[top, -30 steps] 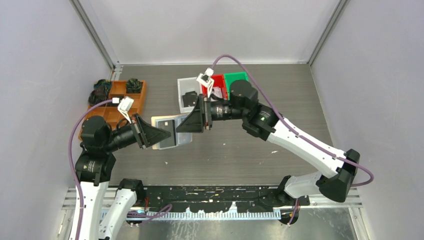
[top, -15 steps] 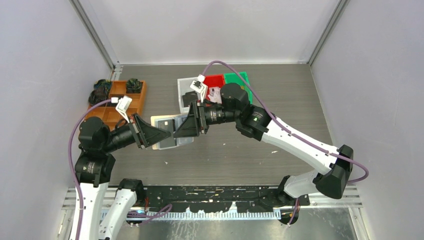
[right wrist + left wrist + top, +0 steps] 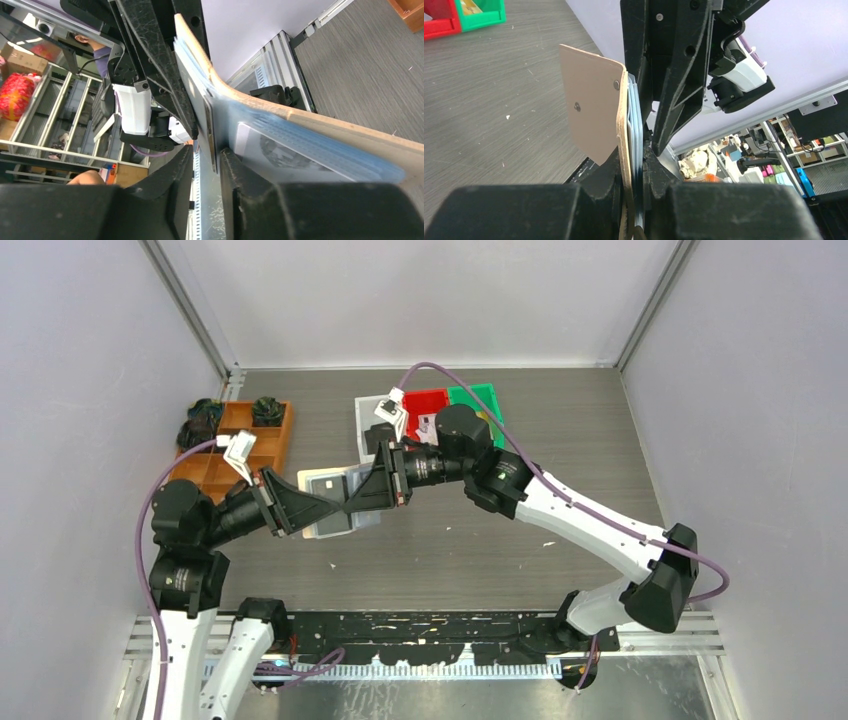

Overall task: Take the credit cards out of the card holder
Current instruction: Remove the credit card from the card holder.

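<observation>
My left gripper (image 3: 636,165) is shut on the tan card holder (image 3: 591,107), which stands on edge, its flap with two snap studs turned left. The pale blue edges of the credit cards (image 3: 636,120) show beside the leather. In the top view the two grippers meet tip to tip at the open card holder, left gripper (image 3: 336,506) against right gripper (image 3: 353,497), and the holder shows beneath them. In the right wrist view the card holder (image 3: 320,127) curves across, with clear sleeves and a credit card (image 3: 300,155). My right gripper (image 3: 206,160) straddles a dark card edge (image 3: 210,135), jaws still apart.
The card holder shows under the meeting grippers. An orange wooden organiser (image 3: 240,440) with dark items stands at the left. A white bin (image 3: 368,415), a red bin (image 3: 428,400) and a green bin (image 3: 472,395) stand at the back.
My right arm has moved left until its fingers reach the card holder in my left gripper, and its jaws have narrowed. The left gripper has kept its grip and shifted slightly left.
</observation>
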Available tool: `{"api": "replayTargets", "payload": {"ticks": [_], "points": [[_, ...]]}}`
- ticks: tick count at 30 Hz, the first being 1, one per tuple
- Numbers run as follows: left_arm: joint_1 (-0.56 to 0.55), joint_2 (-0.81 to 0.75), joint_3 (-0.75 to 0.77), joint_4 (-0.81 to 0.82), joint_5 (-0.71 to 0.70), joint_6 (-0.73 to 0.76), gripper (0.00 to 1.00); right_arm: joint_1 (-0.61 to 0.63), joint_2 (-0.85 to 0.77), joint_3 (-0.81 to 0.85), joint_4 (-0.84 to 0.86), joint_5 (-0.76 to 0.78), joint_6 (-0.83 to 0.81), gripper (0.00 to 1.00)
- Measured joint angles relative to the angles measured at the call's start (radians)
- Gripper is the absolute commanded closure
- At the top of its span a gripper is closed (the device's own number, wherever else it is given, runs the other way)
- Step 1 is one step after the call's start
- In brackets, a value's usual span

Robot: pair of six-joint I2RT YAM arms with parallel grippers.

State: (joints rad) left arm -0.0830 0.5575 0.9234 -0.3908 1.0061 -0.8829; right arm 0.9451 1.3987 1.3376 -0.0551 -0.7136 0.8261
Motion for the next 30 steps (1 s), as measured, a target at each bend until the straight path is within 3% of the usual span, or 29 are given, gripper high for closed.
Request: {"api": "replayTargets", "payload": {"ticks": [8,13,18,23,30], "points": [[0.005,-0.022,-0.006,0.027,-0.001,-0.024,0.82,-0.006,0.016,-0.001,0.019,-0.021,0.043,0.85],[0.005,-0.022,-0.007,0.047,0.001,-0.035,0.74,-0.005,0.019,-0.003,0.028,-0.017,0.057,0.78],[0.002,-0.027,-0.010,0.023,-0.029,-0.015,0.73,0.005,0.029,-0.008,0.039,0.005,0.063,0.86],[-0.002,-0.033,-0.010,-0.021,-0.077,0.022,0.78,0.013,0.039,-0.009,0.041,0.023,0.062,0.99],[-0.002,-0.034,-0.011,-0.032,-0.082,0.015,0.82,0.013,0.032,-0.047,0.102,0.018,0.063,0.99]]}}
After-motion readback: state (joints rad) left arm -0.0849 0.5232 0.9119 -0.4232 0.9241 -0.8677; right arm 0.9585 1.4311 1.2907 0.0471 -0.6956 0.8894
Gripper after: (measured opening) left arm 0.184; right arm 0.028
